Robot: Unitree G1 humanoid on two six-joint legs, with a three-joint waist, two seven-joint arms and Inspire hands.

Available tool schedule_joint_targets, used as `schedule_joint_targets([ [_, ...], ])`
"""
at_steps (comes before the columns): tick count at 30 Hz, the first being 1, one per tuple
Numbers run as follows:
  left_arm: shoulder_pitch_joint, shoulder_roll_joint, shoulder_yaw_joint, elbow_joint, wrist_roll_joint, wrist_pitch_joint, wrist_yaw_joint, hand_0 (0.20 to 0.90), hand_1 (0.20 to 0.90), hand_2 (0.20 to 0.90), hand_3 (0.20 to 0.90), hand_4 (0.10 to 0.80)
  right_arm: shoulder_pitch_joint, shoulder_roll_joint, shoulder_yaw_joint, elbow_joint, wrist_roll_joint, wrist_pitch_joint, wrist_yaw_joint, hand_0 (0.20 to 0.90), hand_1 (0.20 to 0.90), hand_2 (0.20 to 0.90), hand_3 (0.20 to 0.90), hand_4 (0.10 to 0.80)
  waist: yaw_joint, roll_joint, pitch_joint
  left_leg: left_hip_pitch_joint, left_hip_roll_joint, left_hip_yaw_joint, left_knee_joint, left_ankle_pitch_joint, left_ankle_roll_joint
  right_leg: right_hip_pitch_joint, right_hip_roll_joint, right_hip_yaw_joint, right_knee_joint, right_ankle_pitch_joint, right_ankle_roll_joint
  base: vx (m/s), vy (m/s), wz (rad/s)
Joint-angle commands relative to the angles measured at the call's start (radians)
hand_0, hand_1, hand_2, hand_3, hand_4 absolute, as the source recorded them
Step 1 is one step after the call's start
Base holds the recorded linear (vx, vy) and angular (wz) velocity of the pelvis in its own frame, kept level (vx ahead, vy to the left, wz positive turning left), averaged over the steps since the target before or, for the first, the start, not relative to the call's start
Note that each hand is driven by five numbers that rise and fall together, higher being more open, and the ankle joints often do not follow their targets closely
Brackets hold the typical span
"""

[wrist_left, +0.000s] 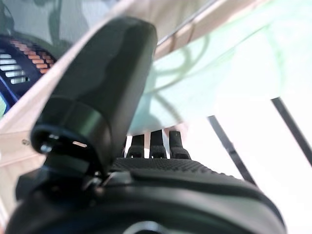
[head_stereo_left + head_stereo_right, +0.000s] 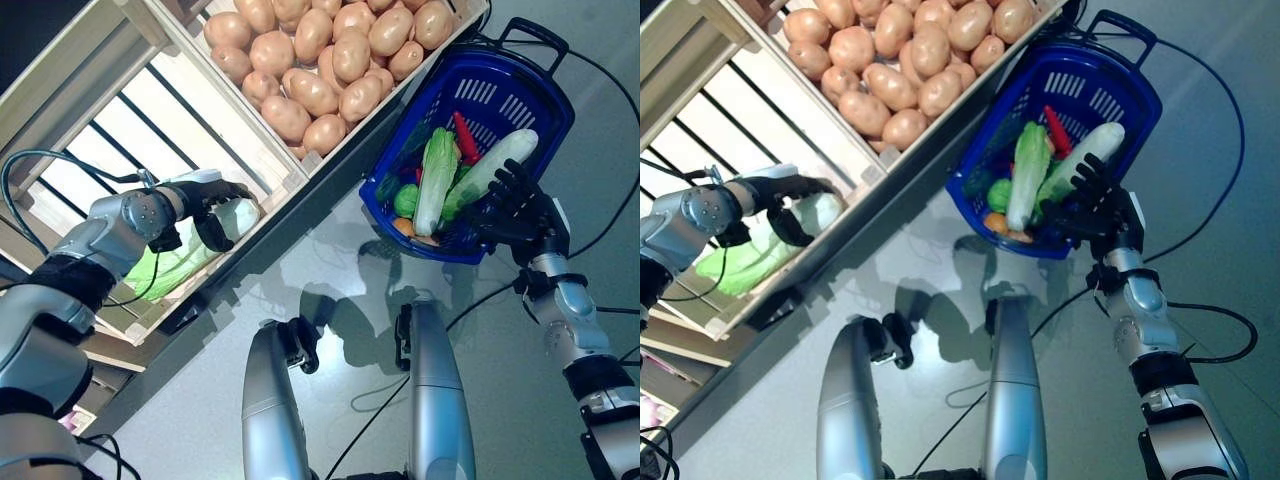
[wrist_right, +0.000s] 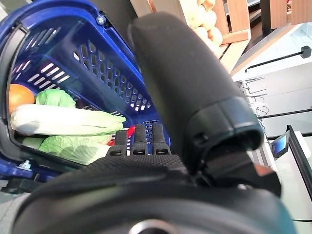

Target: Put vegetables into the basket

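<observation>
The blue plastic basket [image 2: 545, 110] stands on the floor beside the wooden stand. In it lie a long pale cabbage [image 2: 435, 178], a long white-and-green vegetable [image 2: 495, 168], a red pepper [image 2: 466, 136], a small round green vegetable [image 2: 406, 200] and an orange one [image 2: 403, 226]. My right hand [image 2: 520, 210] rests at the basket's near rim with its fingers straight; the right wrist view shows its fingers [image 3: 139, 139] over the rim. My left hand [image 2: 200, 205] reaches into a lower crate, fingers and thumb open round a pale green cabbage [image 2: 240, 215], which still lies in the crate.
The wooden stand [image 2: 150, 40] runs slantwise across the left and top, with a crate of potatoes [image 2: 320, 70] right by the basket. Grey floor [image 2: 330, 250] lies between the stand and the basket.
</observation>
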Motion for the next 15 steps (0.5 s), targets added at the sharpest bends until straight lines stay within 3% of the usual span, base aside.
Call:
schedule_joint_targets([
  [1, -0.035, 0.024, 0.098, 0.006, 0.053, -0.071, 0.099, 0.3, 0.3, 0.3, 0.3, 0.4, -0.025, -0.021, -0.109, -0.078, 0.042, -0.106, 0.034, 0.9, 0.9, 0.9, 0.9, 0.8, -0.016, 0.002, -0.003, 0.025, -0.016, 0.04, -0.02, -0.062, 0.091, 0.035, -0.018, -0.048, -0.132, 0.15, -0.031, -0.042, -0.023, 0.03],
  [15, 0.009, 0.014, 0.156, 0.038, 0.111, -0.083, 0.147, 0.3, 0.3, 0.3, 0.3, 0.4, -0.045, 0.005, -0.118, -0.1, 0.028, -0.104, 0.044, 0.9, 0.9, 0.9, 0.9, 0.8, -0.011, -0.015, -0.003, 0.119, -0.012, 0.044, -0.064, -0.055, 0.082, 0.138, -0.016, -0.069, -0.176, 0.149, -0.035, -0.002, -0.001, 0.0],
])
